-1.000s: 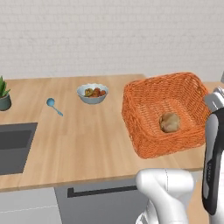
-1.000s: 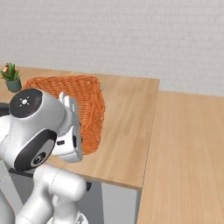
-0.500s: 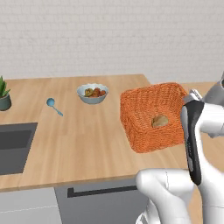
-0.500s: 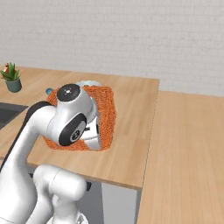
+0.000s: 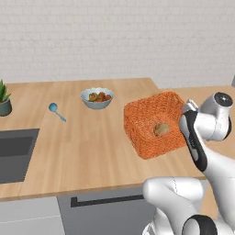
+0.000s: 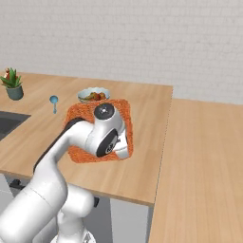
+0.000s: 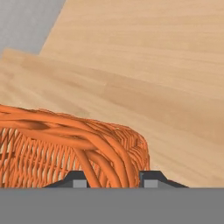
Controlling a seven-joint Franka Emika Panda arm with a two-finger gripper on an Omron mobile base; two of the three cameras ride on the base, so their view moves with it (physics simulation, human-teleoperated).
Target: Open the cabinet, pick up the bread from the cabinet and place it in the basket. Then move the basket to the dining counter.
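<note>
Between jaws: basket (image 7: 87, 148) rim, pinched; bread (image 5: 161, 129) inside basket, over dining counter (image 5: 82, 151).

Basket (image 7: 87, 144) at my fingers: rough orange wicker. Counter (image 5: 82, 147): smooth matt light wood. Bread (image 5: 160, 129): matt golden crust.

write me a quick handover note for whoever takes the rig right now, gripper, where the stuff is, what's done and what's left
Gripper: shut on the basket's rim, a finger on each side of the wicker edge in the hand view.
Basket: tilted, its opening turned toward the left base camera, over the dining counter, in the arm's grip.
Bread: inside the basket.
Nearby on the counter: fruit bowl, blue spoon, potted plant, sunken sink.
Done: bread is in the basket, basket is gripped and over the dining counter.
Left: set the basket down level so the bread stays in, then release.
</note>
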